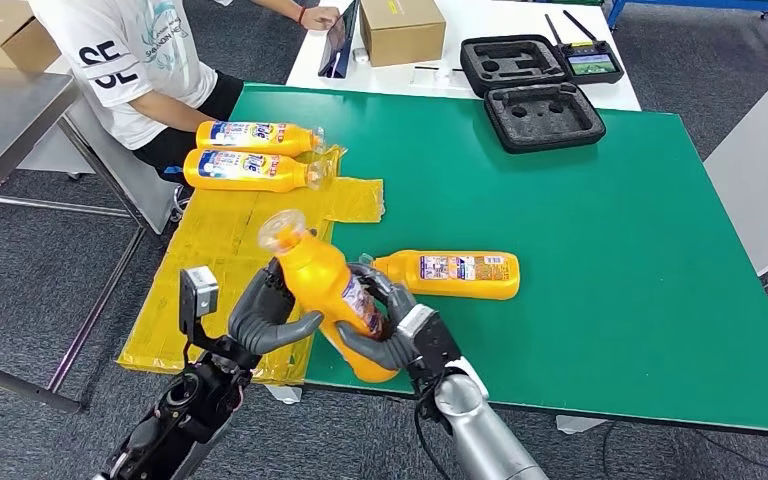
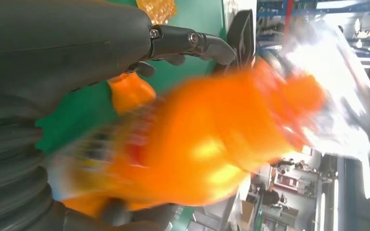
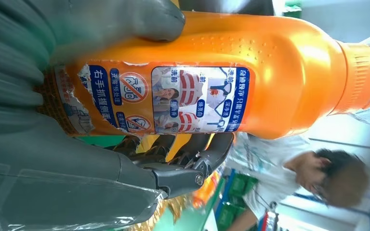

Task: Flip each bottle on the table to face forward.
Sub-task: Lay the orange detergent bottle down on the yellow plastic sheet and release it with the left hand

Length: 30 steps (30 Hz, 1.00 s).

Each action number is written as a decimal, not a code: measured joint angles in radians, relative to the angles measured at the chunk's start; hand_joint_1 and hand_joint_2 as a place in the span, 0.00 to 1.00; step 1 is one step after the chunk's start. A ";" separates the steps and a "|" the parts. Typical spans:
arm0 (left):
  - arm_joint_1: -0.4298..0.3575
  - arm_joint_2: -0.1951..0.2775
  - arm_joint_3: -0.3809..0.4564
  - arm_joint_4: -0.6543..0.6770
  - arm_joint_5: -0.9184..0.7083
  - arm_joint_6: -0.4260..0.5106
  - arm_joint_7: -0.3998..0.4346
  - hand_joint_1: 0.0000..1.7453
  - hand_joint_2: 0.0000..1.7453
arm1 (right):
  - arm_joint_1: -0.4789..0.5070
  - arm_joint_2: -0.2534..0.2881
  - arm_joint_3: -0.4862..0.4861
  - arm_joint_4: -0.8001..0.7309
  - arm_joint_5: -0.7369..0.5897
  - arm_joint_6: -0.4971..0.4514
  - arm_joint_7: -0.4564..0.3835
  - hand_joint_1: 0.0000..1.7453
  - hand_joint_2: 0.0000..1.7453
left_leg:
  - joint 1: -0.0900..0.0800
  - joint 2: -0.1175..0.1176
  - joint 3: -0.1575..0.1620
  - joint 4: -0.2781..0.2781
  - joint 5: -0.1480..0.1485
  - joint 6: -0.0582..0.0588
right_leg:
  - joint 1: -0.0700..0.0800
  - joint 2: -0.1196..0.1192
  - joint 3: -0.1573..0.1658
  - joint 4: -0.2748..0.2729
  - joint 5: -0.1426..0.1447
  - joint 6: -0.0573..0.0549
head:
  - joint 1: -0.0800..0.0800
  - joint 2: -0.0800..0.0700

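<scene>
The right robot hand grasps one orange bottle (image 1: 328, 290) above the near edge of the green surface (image 1: 600, 250). The left robot hand (image 1: 265, 318) is open beside it, and the right robot hand (image 1: 385, 330) grips its lower part. The bottle is tilted, with its clear cap toward the far left. A second bottle (image 1: 450, 273) lies on the surface just behind. Two more bottles (image 1: 255, 152) lie side by side on yellow sheets (image 1: 350, 200), near a seated person (image 1: 135, 60).
</scene>
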 joint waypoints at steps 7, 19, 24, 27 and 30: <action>-0.051 -0.015 -0.019 0.063 0.033 -0.003 0.017 0.00 1.00 | -0.015 0.025 0.039 0.053 0.018 0.001 0.016 1.00 1.00 | 0.000 0.000 0.000 0.000 0.000 0.000 | 0.000 0.000 -0.001 0.000 0.000 0.000 | 0.000 0.000; -0.055 -0.016 -0.023 0.100 0.067 -0.017 0.010 0.71 1.00 | -0.039 0.032 0.044 0.125 0.020 0.005 0.013 1.00 1.00 | 0.000 0.000 -0.001 0.000 0.000 0.000 | 0.000 0.000 -0.001 0.000 0.000 0.000 | 0.000 0.000; -0.047 -0.014 -0.023 0.100 0.067 -0.018 -0.008 1.00 1.00 | -0.051 0.032 0.044 0.150 0.022 0.002 -0.002 1.00 1.00 | 0.000 0.000 -0.001 0.000 0.000 0.000 | 0.000 0.000 -0.001 0.000 0.000 0.000 | 0.000 0.000; -0.043 -0.014 -0.019 0.102 0.060 -0.014 -0.019 1.00 1.00 | -0.060 0.033 0.044 0.169 0.029 -0.004 -0.009 1.00 1.00 | 0.000 0.000 -0.001 0.000 0.000 0.000 | 0.000 0.000 -0.001 0.000 0.000 0.000 | 0.000 0.000; -0.042 -0.014 -0.014 0.104 0.055 -0.010 -0.027 1.00 1.00 | -0.069 0.036 0.044 0.183 0.033 -0.010 -0.013 0.96 1.00 | 0.000 0.000 -0.001 0.000 0.000 0.000 | 0.000 0.000 -0.001 0.000 0.000 0.000 | 0.000 0.000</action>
